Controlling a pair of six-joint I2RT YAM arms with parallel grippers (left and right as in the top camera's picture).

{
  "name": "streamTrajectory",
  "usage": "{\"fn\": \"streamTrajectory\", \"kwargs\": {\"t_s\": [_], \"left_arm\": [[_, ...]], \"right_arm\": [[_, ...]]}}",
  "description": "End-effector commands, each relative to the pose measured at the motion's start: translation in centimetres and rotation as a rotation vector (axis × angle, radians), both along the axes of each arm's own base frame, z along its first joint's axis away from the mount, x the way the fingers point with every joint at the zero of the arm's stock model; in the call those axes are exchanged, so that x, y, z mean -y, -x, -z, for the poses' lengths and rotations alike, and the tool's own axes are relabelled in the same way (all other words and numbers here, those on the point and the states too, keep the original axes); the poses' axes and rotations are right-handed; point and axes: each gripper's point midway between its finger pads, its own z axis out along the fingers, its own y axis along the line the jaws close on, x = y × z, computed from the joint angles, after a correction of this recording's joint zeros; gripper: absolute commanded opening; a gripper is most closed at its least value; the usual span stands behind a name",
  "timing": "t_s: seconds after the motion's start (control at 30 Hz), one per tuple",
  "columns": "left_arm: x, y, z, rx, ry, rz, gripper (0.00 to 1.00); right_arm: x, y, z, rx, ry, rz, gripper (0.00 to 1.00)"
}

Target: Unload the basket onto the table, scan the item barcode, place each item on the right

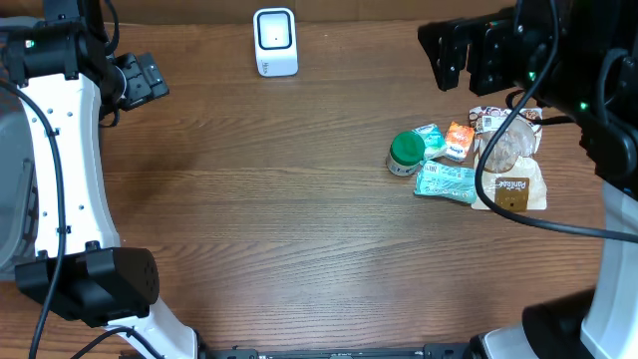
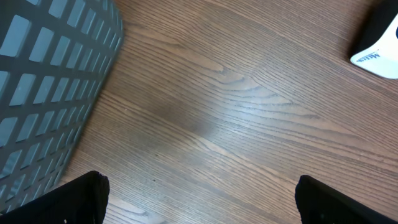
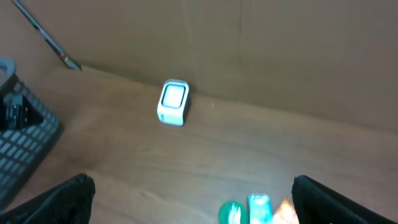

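Note:
A cluster of grocery items lies at the right of the table: a green-lidded cup, a teal packet, a small orange packet and a clear bag of cookies. The white scanner stands upright at the far middle edge. My right gripper hovers open above and behind the items, holding nothing. In the right wrist view its gripper frames the scanner and the cup. My left gripper hangs open at the far left over bare wood.
A grey mesh basket sits at the table's left edge, close to the left gripper, and shows again in the right wrist view. A brown label is on the cookie bag. A cardboard wall rises behind the scanner.

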Motion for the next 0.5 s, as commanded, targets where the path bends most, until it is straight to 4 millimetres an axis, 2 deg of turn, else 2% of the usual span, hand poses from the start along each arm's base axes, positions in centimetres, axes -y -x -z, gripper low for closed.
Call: {"fn": "streamTrajectory", "kwargs": {"t_s": [0.0, 0.17, 0.33, 0.47], "left_arm": [[0.2, -0.2, 0.1, -0.003, -0.005, 0.008, 1.00], [0.2, -0.2, 0.1, -0.003, -0.005, 0.007, 1.00], [0.2, -0.2, 0.1, -0.003, -0.005, 0.007, 1.00], [0.2, -0.2, 0.1, -0.004, -0.005, 0.008, 1.00]], "right_arm": [[0.6, 1.5, -2.2, 0.114, 0.012, -0.018, 1.00], [1.8, 2.4, -2.3, 0.216, 0.017, -0.004, 1.00], [3.1, 3.9, -0.1, 0.307, -0.003, 0.026, 1.00], [4.4, 5.5, 2.7, 0.407, -0.017, 0.061, 1.00]]}}
